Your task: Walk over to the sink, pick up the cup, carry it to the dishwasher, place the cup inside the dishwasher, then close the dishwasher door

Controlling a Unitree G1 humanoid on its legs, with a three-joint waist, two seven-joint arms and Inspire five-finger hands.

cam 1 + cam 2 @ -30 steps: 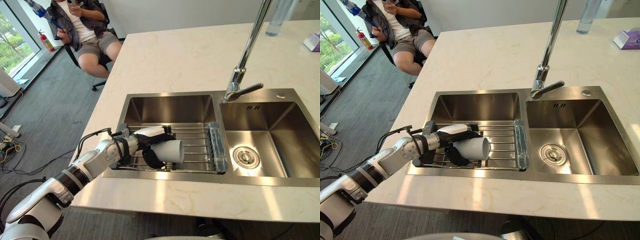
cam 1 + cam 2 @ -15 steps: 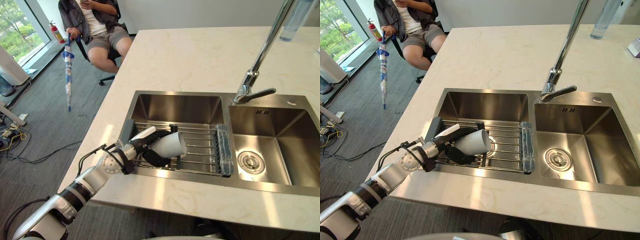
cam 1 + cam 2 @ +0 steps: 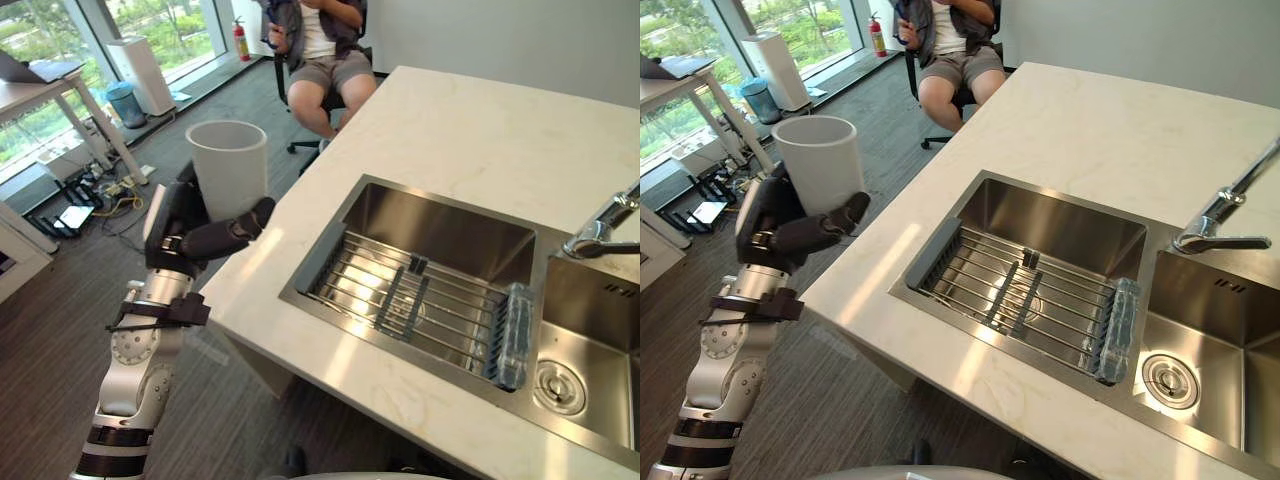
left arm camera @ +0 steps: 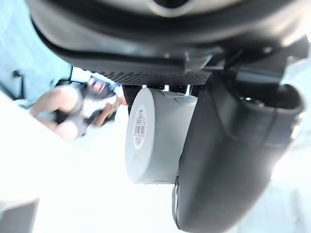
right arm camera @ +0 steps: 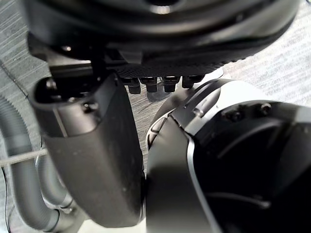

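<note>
Where the left hand [image 3: 183, 225] curls round it, the smooth white cylindrical cup [image 3: 228, 168] stands upright.

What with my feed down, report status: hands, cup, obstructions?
Left hand shut on cup, upright, out past counter, clear of sink. Right hand low over floor. Person seated beyond counter.

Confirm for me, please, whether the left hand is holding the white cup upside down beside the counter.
Not quite: the left hand is holding the white cup upright, mouth up, beside the counter, as the left eye view shows.
</note>
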